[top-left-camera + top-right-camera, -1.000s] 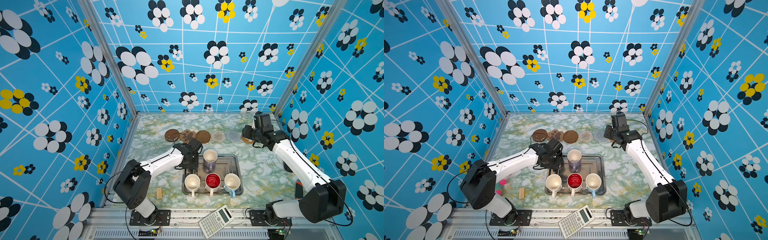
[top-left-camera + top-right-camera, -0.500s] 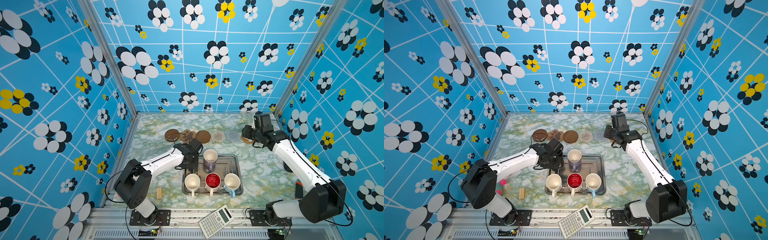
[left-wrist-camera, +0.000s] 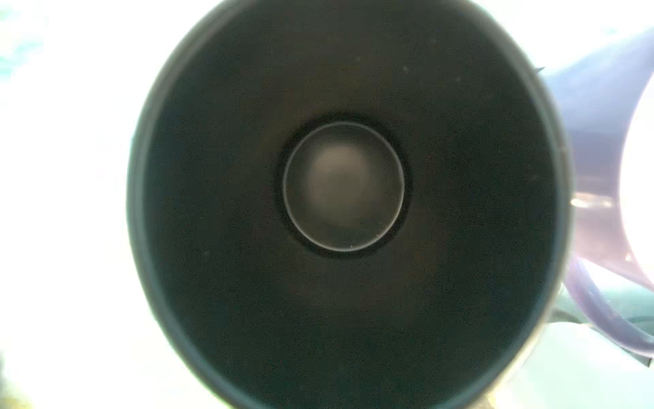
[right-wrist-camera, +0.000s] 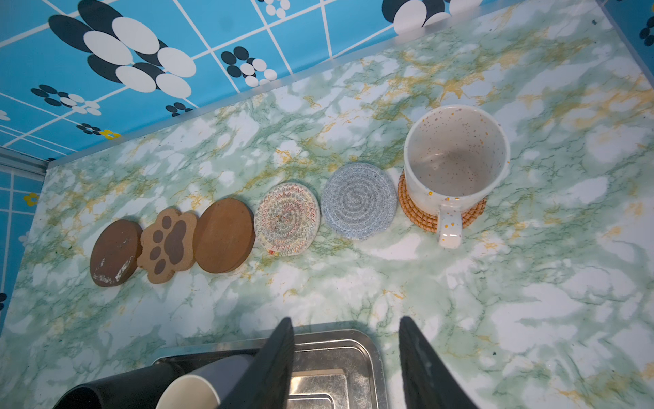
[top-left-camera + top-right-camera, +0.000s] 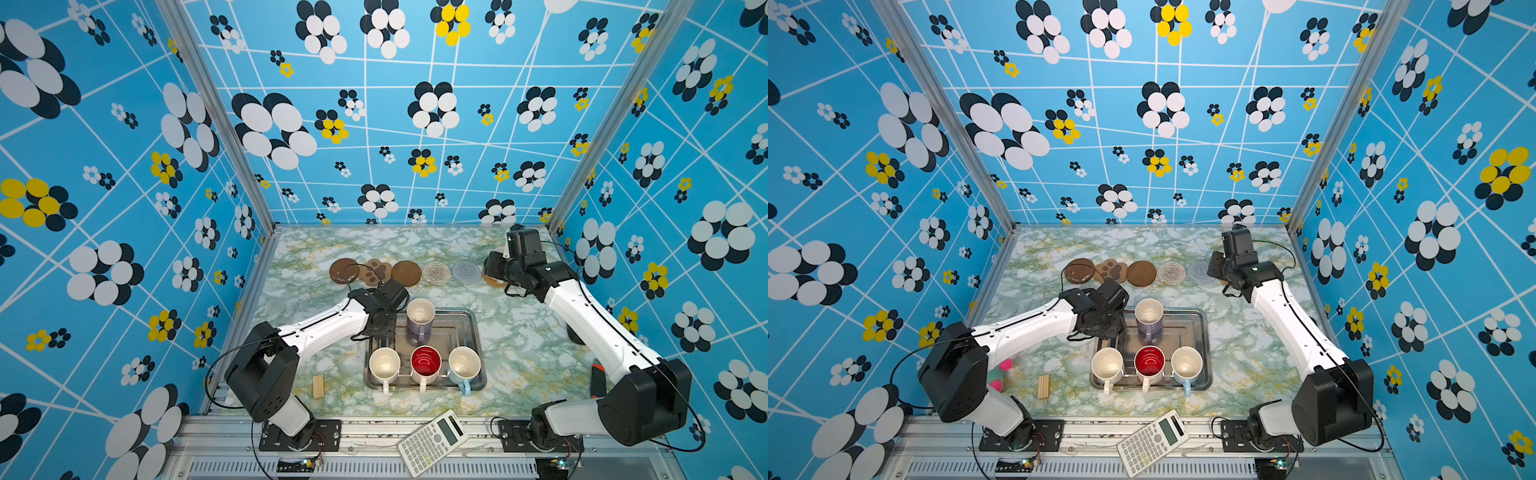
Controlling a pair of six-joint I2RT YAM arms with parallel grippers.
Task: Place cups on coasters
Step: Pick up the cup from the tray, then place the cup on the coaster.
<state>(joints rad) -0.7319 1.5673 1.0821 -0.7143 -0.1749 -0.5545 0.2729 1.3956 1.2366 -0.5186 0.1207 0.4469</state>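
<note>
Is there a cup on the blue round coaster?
No, the grey-blue coaster lies bare; the speckled cup stands on the rattan coaster beside it.

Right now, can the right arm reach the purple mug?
Probably yes: the right hand is open and empty, with only bare table between it and the purple mug, though the left arm sits close.
</note>
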